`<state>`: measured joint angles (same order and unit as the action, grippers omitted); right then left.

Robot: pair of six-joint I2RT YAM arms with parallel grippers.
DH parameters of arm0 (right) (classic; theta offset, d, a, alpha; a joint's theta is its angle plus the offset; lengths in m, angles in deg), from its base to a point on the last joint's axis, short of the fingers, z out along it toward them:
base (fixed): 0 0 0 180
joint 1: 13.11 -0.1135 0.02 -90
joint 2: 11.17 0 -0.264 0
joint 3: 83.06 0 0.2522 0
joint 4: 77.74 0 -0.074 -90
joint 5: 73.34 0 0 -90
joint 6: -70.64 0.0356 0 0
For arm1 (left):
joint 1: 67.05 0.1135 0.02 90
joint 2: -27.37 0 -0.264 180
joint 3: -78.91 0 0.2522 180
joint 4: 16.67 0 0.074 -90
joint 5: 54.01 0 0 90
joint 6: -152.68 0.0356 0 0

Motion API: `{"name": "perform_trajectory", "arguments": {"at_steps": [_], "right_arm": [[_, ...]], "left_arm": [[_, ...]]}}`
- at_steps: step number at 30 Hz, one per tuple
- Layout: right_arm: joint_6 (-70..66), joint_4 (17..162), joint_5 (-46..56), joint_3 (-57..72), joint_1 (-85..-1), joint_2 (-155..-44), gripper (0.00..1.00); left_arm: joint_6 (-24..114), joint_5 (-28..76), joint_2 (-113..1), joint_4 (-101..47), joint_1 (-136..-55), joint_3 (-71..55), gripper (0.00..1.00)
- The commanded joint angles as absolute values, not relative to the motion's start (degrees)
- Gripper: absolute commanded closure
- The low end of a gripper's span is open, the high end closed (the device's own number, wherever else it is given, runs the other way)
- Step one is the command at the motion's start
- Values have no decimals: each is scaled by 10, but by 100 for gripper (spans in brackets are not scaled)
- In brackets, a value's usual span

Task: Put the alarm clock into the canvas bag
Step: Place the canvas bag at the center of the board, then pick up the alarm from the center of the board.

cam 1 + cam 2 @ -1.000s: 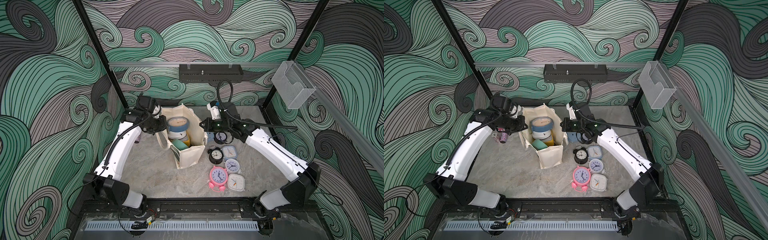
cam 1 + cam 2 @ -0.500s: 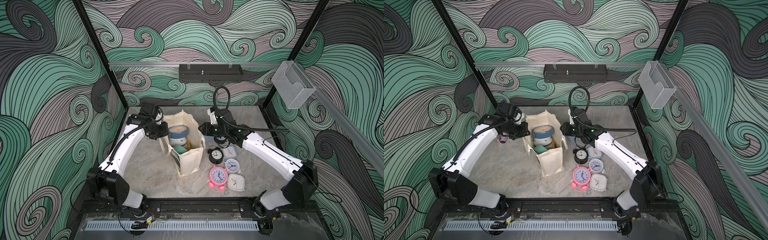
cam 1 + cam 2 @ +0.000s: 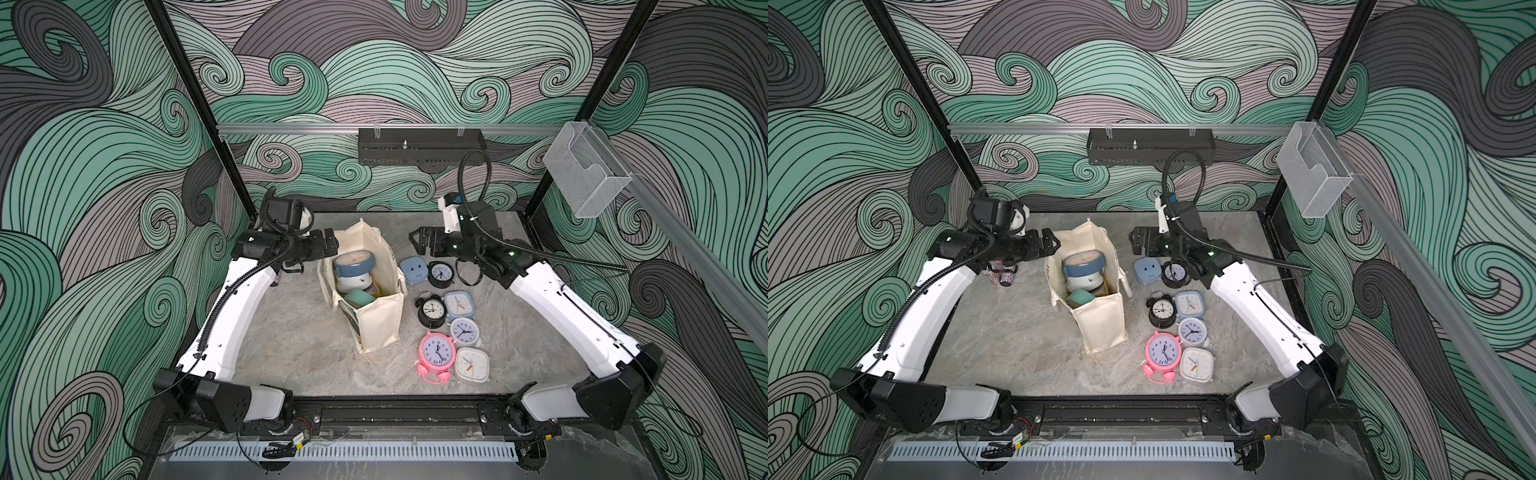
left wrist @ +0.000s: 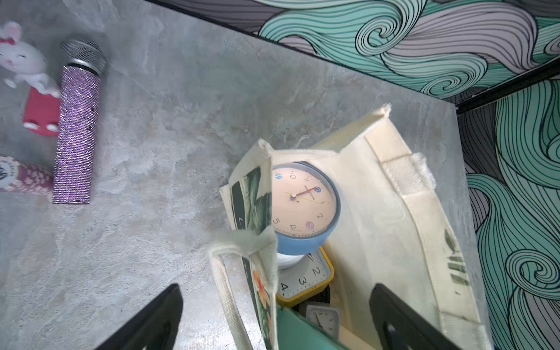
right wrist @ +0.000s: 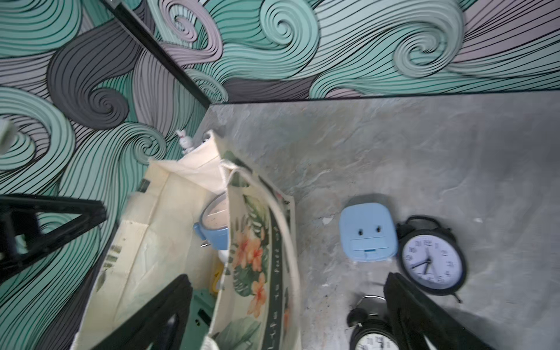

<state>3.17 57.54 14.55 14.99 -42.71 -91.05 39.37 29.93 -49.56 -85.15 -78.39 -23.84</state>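
The pink alarm clock (image 3: 436,353), twin-belled, lies face up nearest the front edge of the bench (image 3: 299,345), at 5 o'clock from the canvas bag (image 3: 380,320) and touching a white square clock (image 3: 471,365) at its 3 o'clock. Just behind them lies a white round clock (image 3: 465,331), then a black twin-bell clock (image 3: 431,311) beside a pale blue square clock (image 3: 459,303). The bag stands upright mid-bench with its mouth open. Inside, the blue-rimmed alarm clock (image 4: 303,203) rests tilted, cream face up, at the far end, above a yellow-rimmed clock (image 4: 306,278) and a teal object (image 3: 360,297). At the bag's 2 o'clock, a blue clock (image 5: 368,231) lies face down on the bench, touching a black round clock (image 5: 430,260). Farther back the two arms meet the scene. The left tool (image 3: 334,244) hovers just beside the bag's far rim at 10 o'clock, its jaws spread wide and holding nothing; whether it touches the canvas I cannot tell. The right tool (image 3: 415,244) hangs at 1 o'clock, clear of the bag, its jaws likewise wide apart and empty. Beneath the left arm, at the bag's 9 o'clock, a purple glitter microphone (image 4: 75,133) lies on the bench with a white bunny figure (image 4: 21,60) just beside its head.
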Motion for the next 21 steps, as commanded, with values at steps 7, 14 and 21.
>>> {"name": "perform_trajectory", "arguments": {"at_steps": [7,14,21], "right_arm": [[-14,516,150,108,-284,-995,0],[-84,450,162,176,-288,-1122,0],[-120,423,129,218,-307,-1199,0]], "left_arm": [[368,131,-448,-857,-821,-255,1],[435,159,-382,-838,-904,-182,1],[439,177,-360,-841,-906,-133,1]]}}
